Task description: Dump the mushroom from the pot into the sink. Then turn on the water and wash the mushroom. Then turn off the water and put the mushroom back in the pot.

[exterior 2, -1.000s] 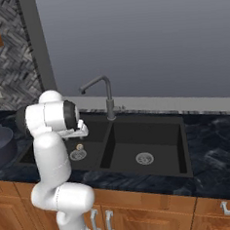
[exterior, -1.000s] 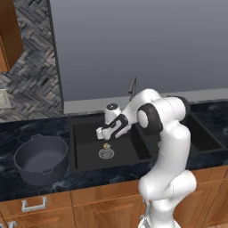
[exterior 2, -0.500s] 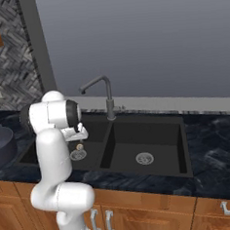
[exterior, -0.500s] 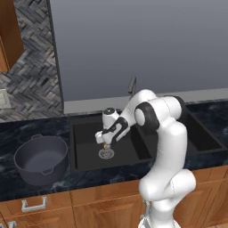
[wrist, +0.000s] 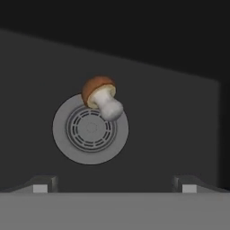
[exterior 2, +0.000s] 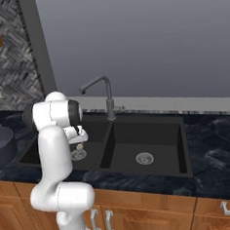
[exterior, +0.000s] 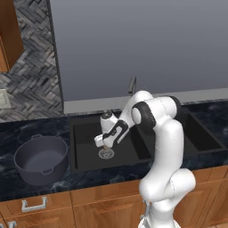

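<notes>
Gripper (wrist: 114, 184): jaws wide, empty | mushroom (wrist: 101, 97): on drain (wrist: 85, 134) rim | fingertips in view

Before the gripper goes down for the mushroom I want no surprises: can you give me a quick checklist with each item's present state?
1. Gripper open, holding nothing: ok.
2. Mushroom in the sink, lying on its side across the drain rim: ok.
3. Mushroom centred between the fingertips: not ok, it sits slightly to one side and ahead in the hand view.
4. Water off at the faucet: ok, no stream seen.
5. Pot upright on the counter, ready to receive: ok.
</notes>
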You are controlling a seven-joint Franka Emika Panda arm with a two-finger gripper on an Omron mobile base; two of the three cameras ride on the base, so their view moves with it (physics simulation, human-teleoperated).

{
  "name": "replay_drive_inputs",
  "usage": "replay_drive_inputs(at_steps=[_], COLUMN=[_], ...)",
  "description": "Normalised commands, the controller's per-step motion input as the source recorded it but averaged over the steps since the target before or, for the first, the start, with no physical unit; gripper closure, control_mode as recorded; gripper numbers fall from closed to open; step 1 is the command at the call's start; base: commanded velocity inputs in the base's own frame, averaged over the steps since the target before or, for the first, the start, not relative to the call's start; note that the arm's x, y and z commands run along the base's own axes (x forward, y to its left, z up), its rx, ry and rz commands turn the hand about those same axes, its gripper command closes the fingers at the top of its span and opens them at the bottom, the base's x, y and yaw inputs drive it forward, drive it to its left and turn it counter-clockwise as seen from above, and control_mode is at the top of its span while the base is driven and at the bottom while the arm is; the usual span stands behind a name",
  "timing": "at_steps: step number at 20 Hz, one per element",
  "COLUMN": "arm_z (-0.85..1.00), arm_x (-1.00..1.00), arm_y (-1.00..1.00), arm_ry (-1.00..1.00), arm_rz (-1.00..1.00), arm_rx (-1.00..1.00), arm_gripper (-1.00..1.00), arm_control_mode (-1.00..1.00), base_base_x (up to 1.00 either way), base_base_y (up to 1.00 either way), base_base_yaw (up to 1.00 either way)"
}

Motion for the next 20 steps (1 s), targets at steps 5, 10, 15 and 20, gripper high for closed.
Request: replay_drive_inputs(at_steps=[5,10,15,20], arm_z=[-0.24,-0.21,-0.2,-0.21], arm_x=[0.22,0.32,0.32,0.24], arm_y=[0.08,0.1,0.06,0.0], arm_ry=[0.0,0.0,0.0,0.0], arm_rz=[0.01,0.0,0.0,0.0], arm_rx=[-0.04,-0.04,-0.03,0.0], arm_gripper=[-1.0,-1.0,-1.0,-1.0], arm_control_mode=[-1.0,-1.0,-1.0,-1.0], base_base_x=[0.0,0.0,0.0,0.0], base_base_y=[0.0,0.0,0.0,0.0], base_base_yaw=[0.0,0.0,0.0,0.0])
